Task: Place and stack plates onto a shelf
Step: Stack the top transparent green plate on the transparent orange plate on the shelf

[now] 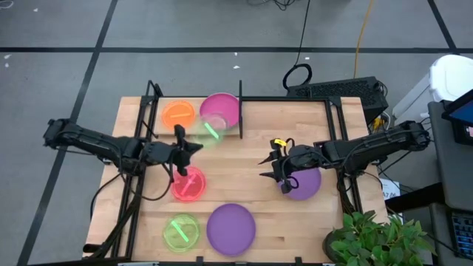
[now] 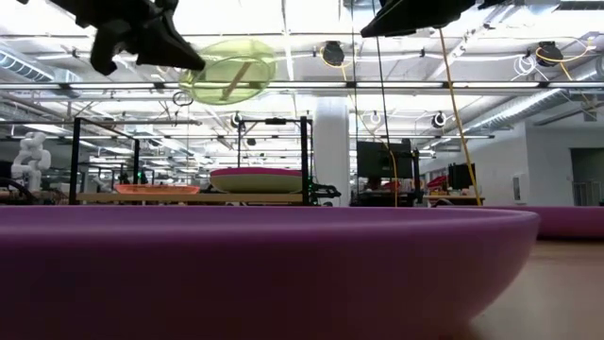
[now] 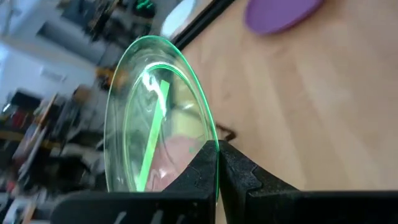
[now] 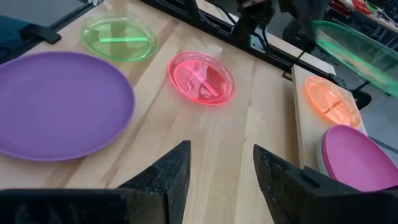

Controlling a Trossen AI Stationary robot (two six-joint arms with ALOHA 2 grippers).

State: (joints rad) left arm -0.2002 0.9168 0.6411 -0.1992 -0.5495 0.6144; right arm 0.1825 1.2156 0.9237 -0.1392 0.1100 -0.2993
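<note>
Just beside the shelf, left gripper pinching a neon-green plate rim, seemingly clear of the board

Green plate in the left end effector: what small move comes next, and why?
Probably carry it on over the orange plate and lower it there. The left end effector is shut on the rim of the neon-green plate, which hangs above the shelf between the orange plate and the magenta plate. The orange one looks closer to it in size.
</note>
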